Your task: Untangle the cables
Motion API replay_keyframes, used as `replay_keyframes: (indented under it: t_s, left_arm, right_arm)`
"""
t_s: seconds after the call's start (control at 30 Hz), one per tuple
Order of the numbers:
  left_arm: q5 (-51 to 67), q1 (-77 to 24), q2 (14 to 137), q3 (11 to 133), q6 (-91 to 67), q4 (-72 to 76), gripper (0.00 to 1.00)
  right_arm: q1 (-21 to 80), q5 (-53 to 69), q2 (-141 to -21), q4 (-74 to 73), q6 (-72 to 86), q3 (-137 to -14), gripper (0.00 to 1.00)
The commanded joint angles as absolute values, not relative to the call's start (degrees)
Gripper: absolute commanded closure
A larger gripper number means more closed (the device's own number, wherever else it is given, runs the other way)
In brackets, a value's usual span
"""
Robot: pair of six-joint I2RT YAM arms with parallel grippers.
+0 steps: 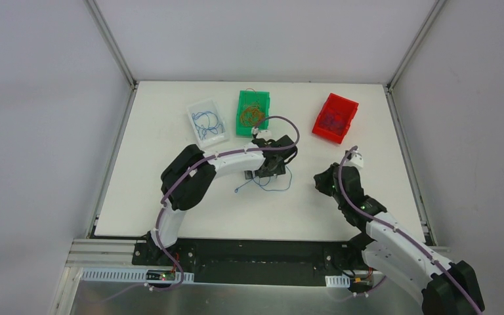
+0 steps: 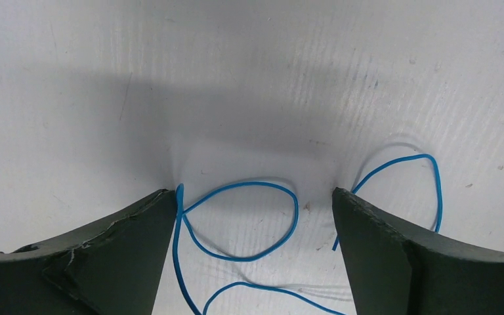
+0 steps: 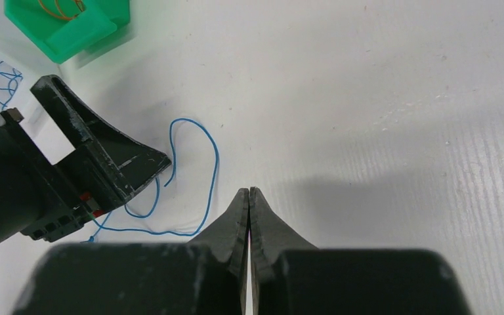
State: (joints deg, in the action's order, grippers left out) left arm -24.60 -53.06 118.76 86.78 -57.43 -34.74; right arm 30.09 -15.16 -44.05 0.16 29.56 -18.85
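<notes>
A single thin blue cable [image 1: 272,184] lies in loose loops on the white table. My left gripper [image 1: 267,170] hovers over it, open. In the left wrist view one loop of the blue cable [image 2: 296,207] lies between the spread fingers of the left gripper [image 2: 252,191], and the strand touches the left finger's tip. Nothing is gripped. My right gripper [image 1: 319,181] sits to the right of the cable, shut and empty. In its own view the right gripper [image 3: 249,189] points past the blue cable [image 3: 215,164]. More cables sit in bins: blue [image 1: 207,122], orange [image 1: 252,115], dark [image 1: 333,120].
Three bins stand at the table's back: a clear bin [image 1: 199,104], a green bin [image 1: 239,115] and a red bin [image 1: 331,134]. The green bin [image 3: 98,26] shows at the top left of the right wrist view. White walls enclose the table on three sides.
</notes>
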Motion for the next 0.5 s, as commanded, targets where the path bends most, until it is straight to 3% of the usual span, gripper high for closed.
replay_keyframes:
  t_s: [0.0,0.33,0.47]
  left_arm:
    - [-26.28,-53.18,117.92,85.11,-55.55,-38.26,0.07]
    - [-25.81,-53.27,111.41,85.57,-52.33,-36.94,0.06]
    - [-21.93,-53.32,111.41,86.72,-48.32,-35.27,0.01]
  right_arm:
    - [29.81,-16.59,-47.46,1.12,30.29,-19.96,0.99]
    - [29.65,-15.97,-49.57,0.47,30.32,-20.94,0.99]
    - [29.60,-15.95,-49.28,0.39,30.25,-20.83,0.99]
